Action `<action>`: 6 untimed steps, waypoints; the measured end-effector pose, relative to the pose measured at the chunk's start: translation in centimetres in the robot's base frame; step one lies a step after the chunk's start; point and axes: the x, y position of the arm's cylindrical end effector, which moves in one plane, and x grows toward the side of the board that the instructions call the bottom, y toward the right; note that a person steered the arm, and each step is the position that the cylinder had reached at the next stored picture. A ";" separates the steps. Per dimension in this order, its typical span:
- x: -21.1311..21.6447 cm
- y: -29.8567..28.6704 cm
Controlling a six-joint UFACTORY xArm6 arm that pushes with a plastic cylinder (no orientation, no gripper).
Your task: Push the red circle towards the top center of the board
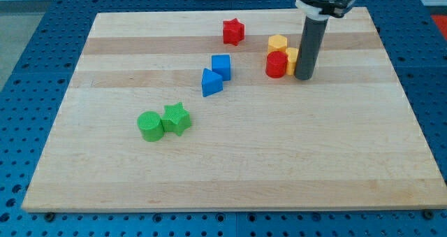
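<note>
The red circle (276, 64) is a short red cylinder at the upper right of the wooden board (230, 160). My tip (304, 77) stands just to the view's right of it, with a yellow block (292, 56) wedged between them. A yellow hexagon (277, 43) touches the red circle from above.
A red star (233, 31) lies near the top centre. A blue cube (221, 66) and a blue triangular block (211, 82) sit at the centre. A green circle (149, 125) and a green star (177, 118) sit at the lower left.
</note>
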 end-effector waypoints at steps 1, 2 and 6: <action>0.0 -0.9; 0.0 -2.3; -2.3 -6.1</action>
